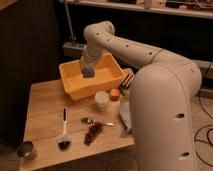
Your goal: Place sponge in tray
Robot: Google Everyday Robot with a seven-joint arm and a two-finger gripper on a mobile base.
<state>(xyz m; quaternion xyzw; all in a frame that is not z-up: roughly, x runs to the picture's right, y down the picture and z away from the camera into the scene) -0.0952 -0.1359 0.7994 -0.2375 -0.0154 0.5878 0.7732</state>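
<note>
**Sponge hangs straight over the tray**

Nearest me on the wooden table (45, 107) lie a brush (63, 131), a spoon (95, 121) and a white cup (102, 99), all clear of the action. Behind them sits the yellow tray (107, 80). Over its middle the gripper (87, 68) points downward, pinching the blue sponge (88, 72) between its fingers. The sponge looks directly above the tray floor, inside the rim, so I'd judge letting go is all that remains.
</note>
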